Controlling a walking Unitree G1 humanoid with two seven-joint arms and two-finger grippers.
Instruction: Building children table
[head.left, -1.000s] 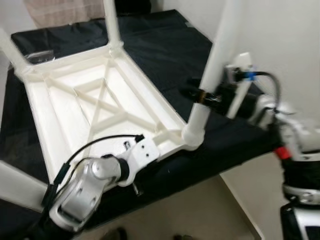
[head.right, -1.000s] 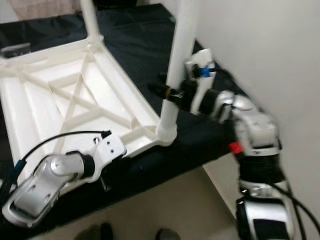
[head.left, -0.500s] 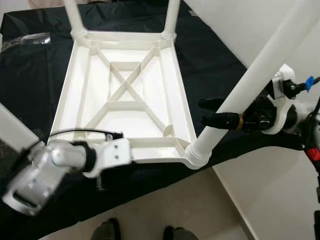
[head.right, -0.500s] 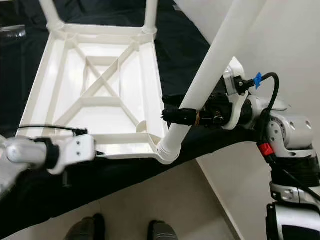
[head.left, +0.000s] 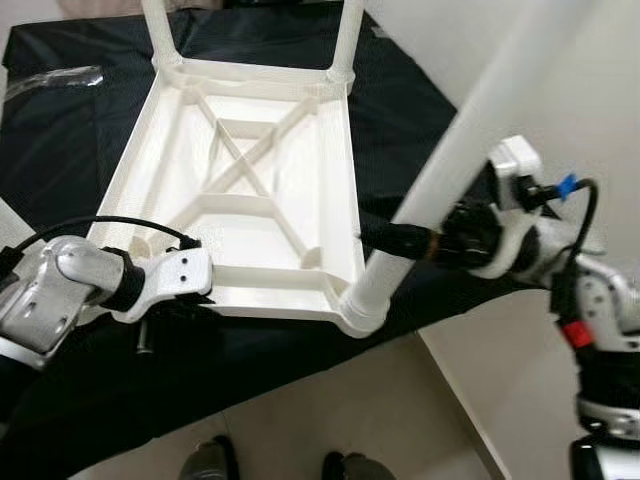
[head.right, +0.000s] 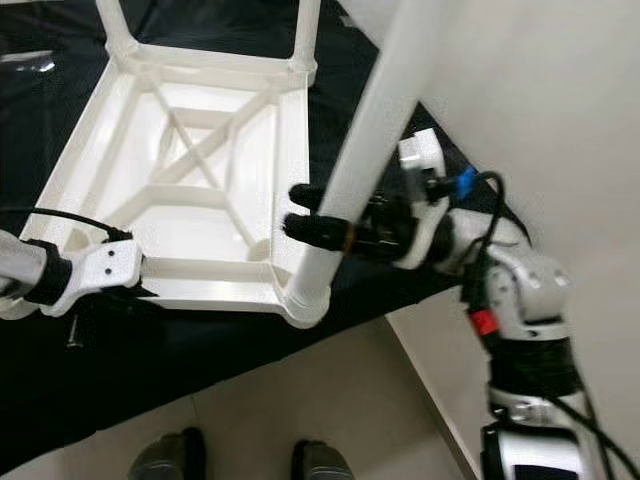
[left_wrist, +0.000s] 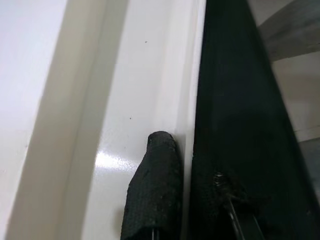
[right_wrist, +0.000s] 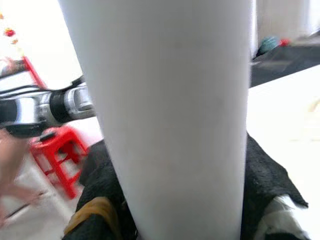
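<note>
Now the right gripper (head.left: 385, 232) has slid lower on the white leg (head.left: 440, 180), nearer the socket. It is closed around that leg. The upside-down tabletop (head.left: 255, 170) lies on the black cloth (head.left: 420, 110), and the leg stands in the tabletop's near right corner, pointing up and leaning away. The left gripper (head.left: 165, 310) pinches the tabletop's near edge, holding it down.

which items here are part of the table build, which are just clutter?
In the job: upturned white tabletop; white leg gripped by right hand; left hand on the tabletop's near edge.

Lying about: clear plastic wrapper; black cloth.
</note>
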